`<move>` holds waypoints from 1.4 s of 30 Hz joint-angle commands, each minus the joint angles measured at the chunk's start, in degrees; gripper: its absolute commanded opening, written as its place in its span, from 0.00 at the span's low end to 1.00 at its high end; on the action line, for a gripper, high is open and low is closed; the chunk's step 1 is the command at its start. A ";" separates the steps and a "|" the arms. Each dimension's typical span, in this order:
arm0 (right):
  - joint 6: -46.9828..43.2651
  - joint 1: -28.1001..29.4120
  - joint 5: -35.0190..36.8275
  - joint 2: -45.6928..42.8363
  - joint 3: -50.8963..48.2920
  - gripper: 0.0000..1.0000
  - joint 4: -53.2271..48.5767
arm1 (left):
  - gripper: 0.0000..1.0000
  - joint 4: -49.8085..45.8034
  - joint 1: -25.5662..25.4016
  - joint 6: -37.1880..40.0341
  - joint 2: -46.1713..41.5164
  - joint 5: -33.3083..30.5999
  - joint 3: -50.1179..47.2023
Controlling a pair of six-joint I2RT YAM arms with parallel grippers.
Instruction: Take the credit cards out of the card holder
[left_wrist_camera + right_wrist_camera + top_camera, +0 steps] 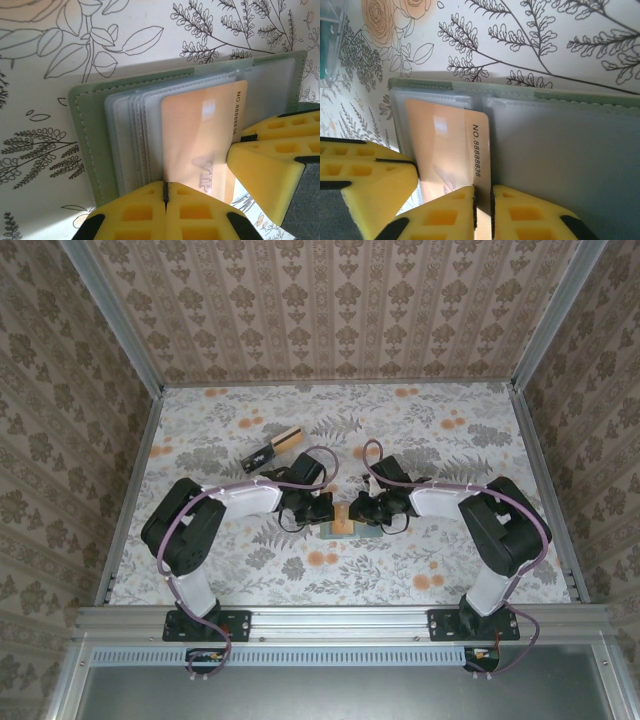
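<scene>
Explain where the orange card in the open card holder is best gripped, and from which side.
Best grip the orange card at its bare numbered edge, which seems clear of the card holder's sleeves. Come in from that side, along the card's plane, jaws on its two flat faces: thin and flat, it offers nothing else.

We see the card holder (85,145) covered in a matt grey-green, leather-like skin with a stitched edge, while its inner sleeves (127,145) are soft translucent plastic, slightly frosted and faintly shiny. The credit card (200,135) looks to us like smooth, glossy tan-orange plastic, catching a white glare and carrying printed black digits. We take the left pincer (165,200) and the right pincer (482,200) to be matt yellow plastic moulded in open cells, and the tabletop (450,570) wears a smooth, flat floral-printed sheet edged by dull, brushed metal rails (340,618).
</scene>
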 commanded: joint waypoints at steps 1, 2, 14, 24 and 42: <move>0.67 -0.27 -0.42 0.40 -1.25 0.09 0.71 | 0.00 -4.13 -0.21 0.35 1.41 -1.80 0.19; 0.53 -0.40 -0.33 0.13 -1.53 0.05 0.52 | 0.00 -4.45 -0.21 0.43 1.40 -2.06 0.22; -1.90 -4.11 -0.36 -3.39 -5.69 0.00 -1.05 | 0.00 -5.84 0.07 0.94 1.25 -3.48 -0.57; -4.63 -7.40 -1.00 -7.97 -7.00 0.00 -4.31 | 0.00 -4.90 0.12 1.33 -0.03 -3.51 -0.96; -5.02 -9.01 -1.72 -22.34 -2.45 0.00 -8.70 | 0.60 5.29 2.56 -3.27 -15.77 -4.47 -1.69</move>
